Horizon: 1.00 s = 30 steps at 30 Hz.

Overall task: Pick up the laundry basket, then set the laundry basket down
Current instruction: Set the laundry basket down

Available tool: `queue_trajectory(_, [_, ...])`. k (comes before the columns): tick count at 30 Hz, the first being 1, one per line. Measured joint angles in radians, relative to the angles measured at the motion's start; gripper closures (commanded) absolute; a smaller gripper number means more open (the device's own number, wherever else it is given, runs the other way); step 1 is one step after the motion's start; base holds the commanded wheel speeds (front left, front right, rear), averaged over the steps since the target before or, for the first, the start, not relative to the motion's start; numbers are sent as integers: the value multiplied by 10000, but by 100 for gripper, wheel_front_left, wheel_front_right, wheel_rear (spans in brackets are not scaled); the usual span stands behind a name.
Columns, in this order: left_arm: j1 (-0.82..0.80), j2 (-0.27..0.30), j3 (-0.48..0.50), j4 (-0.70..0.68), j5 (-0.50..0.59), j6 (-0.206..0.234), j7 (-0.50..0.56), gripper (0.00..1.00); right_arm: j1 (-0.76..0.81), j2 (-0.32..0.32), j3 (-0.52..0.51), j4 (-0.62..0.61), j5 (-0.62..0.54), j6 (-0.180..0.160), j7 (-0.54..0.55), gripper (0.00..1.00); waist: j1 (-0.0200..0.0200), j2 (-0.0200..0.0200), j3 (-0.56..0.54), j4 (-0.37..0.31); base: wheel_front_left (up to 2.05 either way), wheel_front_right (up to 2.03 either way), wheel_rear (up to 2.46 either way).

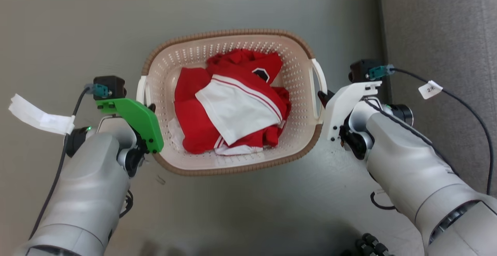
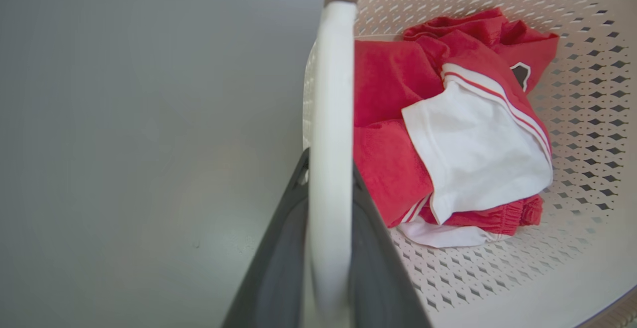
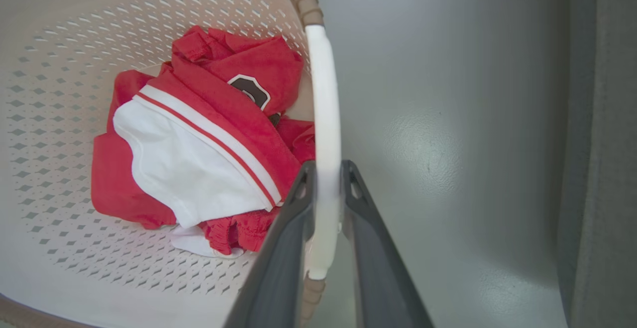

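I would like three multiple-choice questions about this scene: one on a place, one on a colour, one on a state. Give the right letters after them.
1. Where does the left gripper hold the laundry basket?
A. a white side handle
B. its underside
C. a lid

2. What colours are the clothes in it?
A. blue and yellow
B. red and white
C. all black

3. What is the state of the right gripper?
A. open, away from the basket
B. shut on the other side handle
C. shut on a towel

Answers:
1 A: the left wrist view shows its fingers on both sides of the handle.
2 B: red cloth with a white part lies inside.
3 B: the right wrist view shows both fingers against the handle.
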Motion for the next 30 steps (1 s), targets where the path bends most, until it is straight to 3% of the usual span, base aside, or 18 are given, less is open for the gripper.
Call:
queue_trajectory(14, [-601, -42, -50, 123, 84, 0, -472, 100, -554, -82, 12, 75, -81, 98, -437, 100, -1, 0, 1452, 263, 0, 0, 0])
queue_trajectory(30, [-897, -102, -240, 405, 102, -2, -656, 100, -827, -174, 35, 184, -105, 362, -863, 100, -3, 0, 1976, 378, 0, 0, 0])
